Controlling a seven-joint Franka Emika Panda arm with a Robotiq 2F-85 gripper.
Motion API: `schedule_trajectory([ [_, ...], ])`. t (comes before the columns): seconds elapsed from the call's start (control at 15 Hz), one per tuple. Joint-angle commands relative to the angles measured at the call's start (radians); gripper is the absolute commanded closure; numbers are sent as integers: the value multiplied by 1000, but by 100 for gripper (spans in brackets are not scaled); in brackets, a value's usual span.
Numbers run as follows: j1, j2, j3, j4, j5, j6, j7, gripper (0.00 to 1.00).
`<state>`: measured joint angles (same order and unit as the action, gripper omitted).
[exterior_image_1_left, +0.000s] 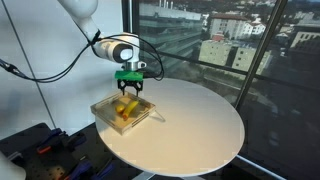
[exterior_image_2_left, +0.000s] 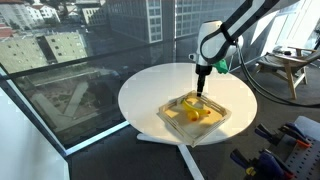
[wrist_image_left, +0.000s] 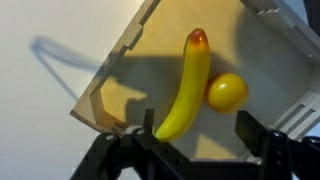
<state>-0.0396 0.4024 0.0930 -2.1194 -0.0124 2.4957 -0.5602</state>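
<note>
The gripper (wrist_image_left: 190, 138) hangs open just above one end of the banana (wrist_image_left: 188, 85). The banana lies in the wooden tray (wrist_image_left: 105, 70), with a lemon (wrist_image_left: 227, 92) touching it on the right. I judge this to be the approach step. The next move calls for a straight descent, then closing across the banana.

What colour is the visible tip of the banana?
Reddish-orange, on the yellow banana; the wrist view shows it best.

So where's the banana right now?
In the wrist view the banana lies in the wooden tray, with the round yellow fruit on its right, under the open end effector.
</note>
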Motion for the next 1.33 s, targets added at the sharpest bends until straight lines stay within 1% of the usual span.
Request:
schedule_trajectory([
  [0.0,-14,-5,10,0,-12,10,0,0],
  [0.47,-10,-26,4,-1,-10,-10,36,0],
  [0.73,0,-42,-3,-2,-15,-17,95,0],
  [1.27,35,-83,-19,-6,-27,-37,261,0],
])
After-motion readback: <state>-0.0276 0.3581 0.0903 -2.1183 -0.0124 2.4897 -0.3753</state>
